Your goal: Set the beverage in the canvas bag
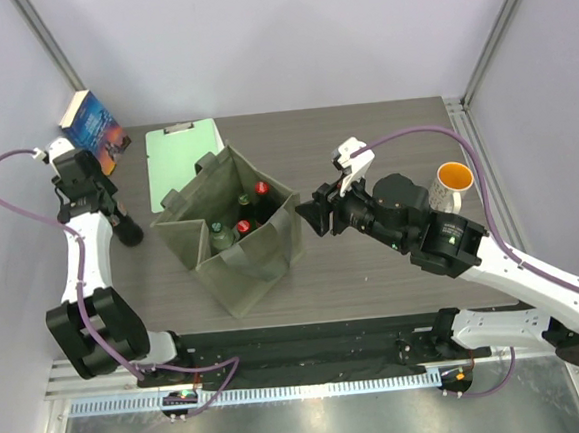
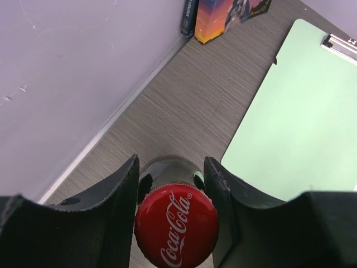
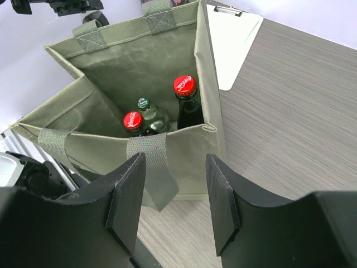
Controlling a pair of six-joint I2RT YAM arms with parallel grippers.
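The beverage (image 2: 176, 226), a dark glass cola bottle with a red cap, stands upright on the table at the far left, beside the wall. My left gripper (image 2: 171, 163) straddles its neck with both fingers against the glass; in the top view this gripper (image 1: 93, 192) is left of the canvas bag (image 1: 236, 236). The olive-grey bag (image 3: 134, 67) stands open at mid-table and holds two red-capped bottles (image 3: 184, 85) and two green-capped ones (image 3: 143, 103). My right gripper (image 3: 173, 206) hovers open just off the bag's right side, with nothing between its fingers.
A mint-green clipboard (image 1: 180, 165) lies flat behind the bag. A book (image 1: 95, 126) leans at the back left corner by the wall. A white mug with an orange inside (image 1: 454, 178) stands at the right edge, behind the right arm.
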